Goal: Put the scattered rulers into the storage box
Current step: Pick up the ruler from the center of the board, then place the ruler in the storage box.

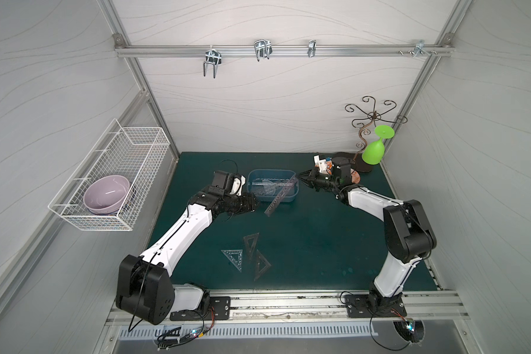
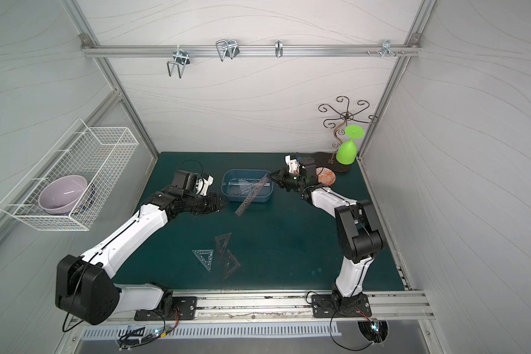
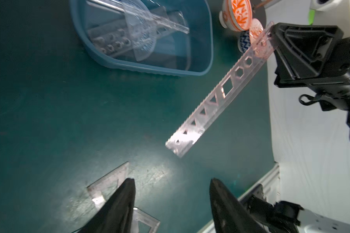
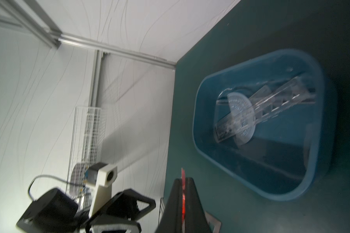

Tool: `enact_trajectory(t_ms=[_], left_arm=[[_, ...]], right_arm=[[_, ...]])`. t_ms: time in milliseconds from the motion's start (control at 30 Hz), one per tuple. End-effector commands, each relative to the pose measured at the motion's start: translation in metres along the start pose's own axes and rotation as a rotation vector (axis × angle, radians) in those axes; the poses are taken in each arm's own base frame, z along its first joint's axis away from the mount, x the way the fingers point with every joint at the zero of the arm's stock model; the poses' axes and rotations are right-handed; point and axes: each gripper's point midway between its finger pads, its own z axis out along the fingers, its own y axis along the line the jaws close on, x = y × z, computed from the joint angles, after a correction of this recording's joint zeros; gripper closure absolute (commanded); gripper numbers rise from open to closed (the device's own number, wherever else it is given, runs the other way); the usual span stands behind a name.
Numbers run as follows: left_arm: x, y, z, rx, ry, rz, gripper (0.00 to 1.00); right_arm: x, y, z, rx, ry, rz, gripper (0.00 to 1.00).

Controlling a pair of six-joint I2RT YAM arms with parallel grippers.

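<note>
**Hazards.** The right fingers [image 4: 173,203] are clamped on one end of a smoky stencil ruler [image 1: 281,196]. The left fingers [image 3: 121,201] stand well apart, empty, near its free end. The ruler slants across a corner of the storage box [image 1: 249,184], and its free end reaches past the near rim. We cannot tell whether it touches that rim.

- We judge an end-only pinch on slick plastic weak, so the strip may pivot or slip.
- If we release it here, it may bridge the rim or tip out.
- If the free end catches the rim, the light box may shift.

A clear straightedge [image 3: 150,20] and a protractor [image 4: 240,119] already lie inside. Three triangles [image 1: 252,257] lie on the table [image 1: 319,245], well apart from the box.

**Surroundings.** The table has a dark green, scuffed mat. White panelled walls in an aluminium frame enclose it. A wire basket [image 1: 141,144] on the wall holds a purple bowl [image 1: 108,196]. A green goblet [image 1: 376,150] hangs inverted on a scrolled stand.
</note>
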Motion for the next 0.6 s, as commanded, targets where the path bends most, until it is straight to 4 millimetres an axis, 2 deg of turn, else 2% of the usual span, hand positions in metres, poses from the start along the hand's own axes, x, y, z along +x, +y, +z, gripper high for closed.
enact_trajectory(t_ms=[0,133,233,433,567], left_arm=[[-0.02,0.011,-0.013,-0.1,-0.091,0.013,0.37],[-0.019,0.015,-0.012,-0.109,-0.093,0.01,0.37],[-0.014,0.02,-0.007,-0.113,-0.084,0.005,0.38],[-0.006,0.025,0.0,-0.113,-0.058,-0.011,0.37],[-0.003,0.029,0.0,-0.126,-0.046,-0.009,0.37]], right_arm=[[-0.053,0.011,0.004,0.038,-0.198,-0.067,1.0],[-0.087,0.011,0.016,0.073,-0.295,-0.146,1.0],[-0.098,0.006,0.031,0.081,-0.32,-0.173,1.0],[-0.087,-0.003,0.073,0.05,-0.279,-0.18,1.0],[-0.075,0.002,0.093,0.01,-0.241,-0.176,1.0]])
